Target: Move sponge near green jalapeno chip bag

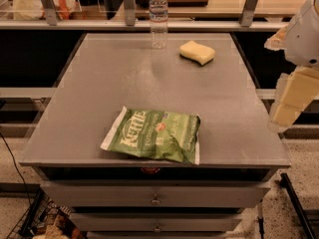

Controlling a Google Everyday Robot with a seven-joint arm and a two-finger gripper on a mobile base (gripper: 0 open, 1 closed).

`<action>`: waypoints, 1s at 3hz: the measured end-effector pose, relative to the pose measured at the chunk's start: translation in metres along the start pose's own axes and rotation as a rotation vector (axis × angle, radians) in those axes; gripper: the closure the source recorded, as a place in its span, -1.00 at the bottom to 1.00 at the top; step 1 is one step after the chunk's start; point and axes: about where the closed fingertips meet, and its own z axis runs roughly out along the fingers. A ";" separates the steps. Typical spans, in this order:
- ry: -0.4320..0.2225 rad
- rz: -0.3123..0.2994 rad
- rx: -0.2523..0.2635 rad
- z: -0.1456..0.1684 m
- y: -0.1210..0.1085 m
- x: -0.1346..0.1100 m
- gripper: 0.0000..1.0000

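Water bottle [158, 19] on grey table [99, 88]

One sponge [197, 52] lay at the far right of the one table [99, 83]. One green jalapeno chip bag [153, 135] lay near the front edge, and one water bottle [158, 18] stood at the far edge. Two drawers [99, 195] sat below. One gripper [288, 103] hung beyond the table's right side.
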 end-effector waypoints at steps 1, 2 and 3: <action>0.000 0.000 0.000 0.000 0.000 0.000 -1.00; -0.021 0.017 0.044 0.000 -0.006 -0.003 -1.00; -0.059 0.028 0.106 0.011 -0.049 -0.012 -1.00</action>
